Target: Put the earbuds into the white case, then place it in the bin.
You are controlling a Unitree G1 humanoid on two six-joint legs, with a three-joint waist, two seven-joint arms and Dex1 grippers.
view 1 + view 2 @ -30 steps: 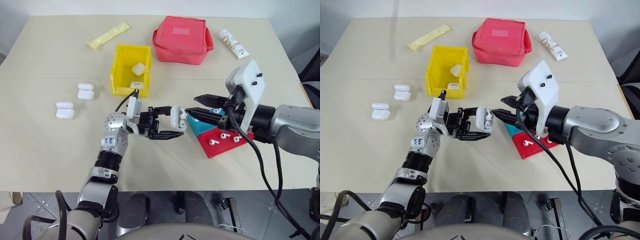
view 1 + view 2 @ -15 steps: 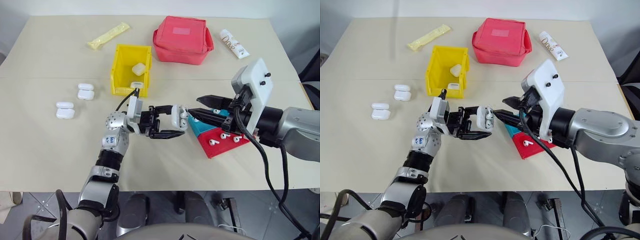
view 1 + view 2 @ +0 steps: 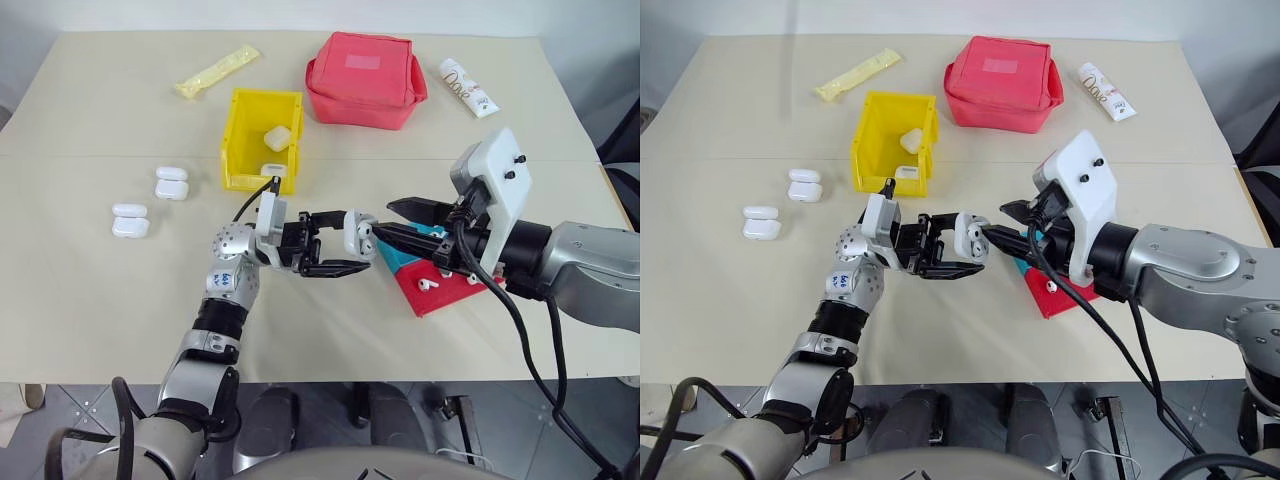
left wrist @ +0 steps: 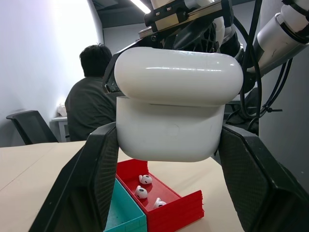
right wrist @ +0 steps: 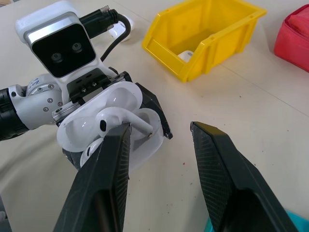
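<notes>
My left gripper (image 3: 352,248) is shut on the white case (image 3: 358,232), held above the table with its lid flipped open toward my right gripper (image 3: 385,220). In the right wrist view one earbud (image 5: 113,121) lies across the open case (image 5: 108,133) with its stem sticking out beside one of my right fingers (image 5: 104,183). The right gripper (image 5: 159,129) is open, with nothing between its fingers. More earbuds (image 3: 425,284) lie in the red tray (image 3: 440,295). The yellow bin (image 3: 245,150) stands further back and holds two white cases (image 3: 277,137).
A teal tray (image 3: 400,255) sits against the red tray, under my right fingers. Two open white cases (image 3: 171,182) lie at the left. A red pouch (image 3: 365,80), a yellow packet (image 3: 215,70) and a tube (image 3: 468,87) are at the back. A person (image 4: 91,111) sits beyond the table.
My right wrist has wobbled slightly while its fingertips stay at the open case. The left gripper and the case have not moved.
</notes>
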